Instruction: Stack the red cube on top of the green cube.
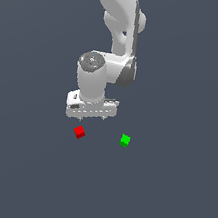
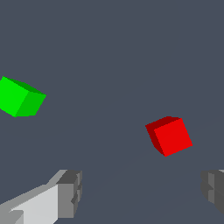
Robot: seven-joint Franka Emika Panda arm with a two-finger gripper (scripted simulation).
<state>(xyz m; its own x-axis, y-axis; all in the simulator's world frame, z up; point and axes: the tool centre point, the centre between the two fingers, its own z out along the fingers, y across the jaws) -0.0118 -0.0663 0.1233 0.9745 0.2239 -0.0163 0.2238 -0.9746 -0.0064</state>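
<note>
In the exterior view, the white arm hangs over a plain dark grey floor (image 1: pixel 13 175), its gripper (image 1: pixel 90 115) pointing down. The red cube (image 1: pixel 79 132) lies on the floor just below the gripper, slightly towards the exterior view's left of its middle, and nothing touches it. The green cube (image 1: pixel 125 140) sits apart from it, further to the exterior view's right.

In the wrist view, the two fingertips (image 2: pixel 70 192) stand wide apart with nothing between them, so the gripper (image 2: pixel 142 192) is spread and empty. The red cube (image 2: pixel 169 135) lies ahead of the gap, nearer one finger. The green cube (image 2: pixel 19 98) lies well off to the side, outside the fingers' span.
</note>
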